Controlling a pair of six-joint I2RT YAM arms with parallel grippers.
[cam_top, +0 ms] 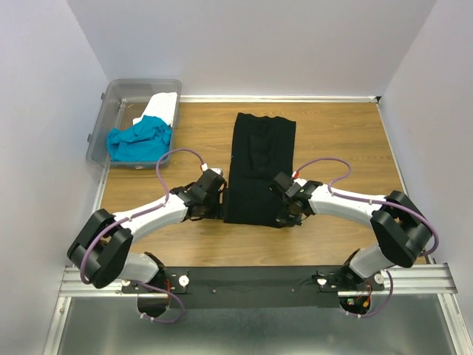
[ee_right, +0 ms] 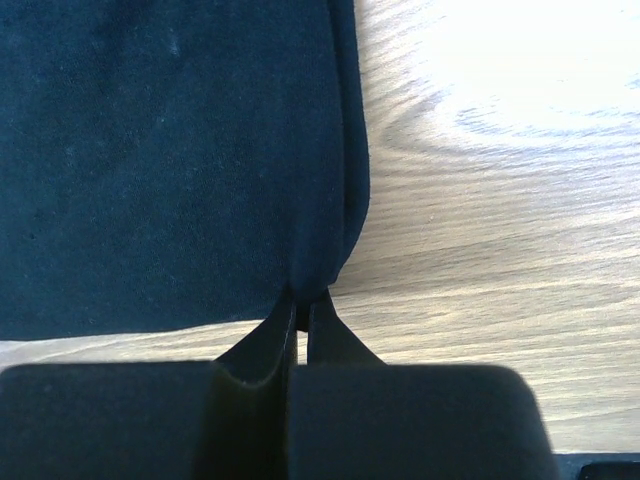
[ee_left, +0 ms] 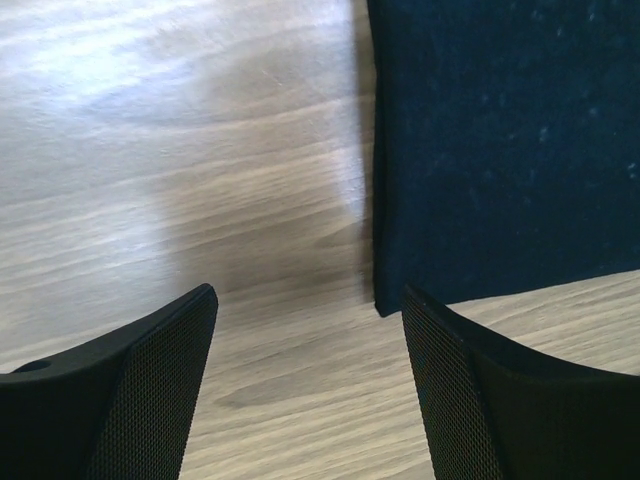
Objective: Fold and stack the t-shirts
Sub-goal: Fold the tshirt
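Observation:
The black t-shirt (cam_top: 260, 166) lies folded into a long strip down the middle of the wooden table. My right gripper (cam_top: 284, 213) is at the strip's near right corner. In the right wrist view it (ee_right: 301, 305) is shut on a pinch of the black t-shirt (ee_right: 170, 160) at that corner. My left gripper (cam_top: 220, 201) sits beside the near left corner. In the left wrist view it (ee_left: 308, 300) stands open over bare wood, with the black t-shirt (ee_left: 500, 150) just beyond its right finger. The turquoise t-shirt (cam_top: 139, 140) and white t-shirt (cam_top: 162, 108) lie crumpled in the bin.
A clear plastic bin (cam_top: 118, 96) stands at the far left corner of the table (cam_top: 340, 140). White walls close in the left, back and right sides. The arms' mounting rail (cam_top: 251, 281) runs along the near edge.

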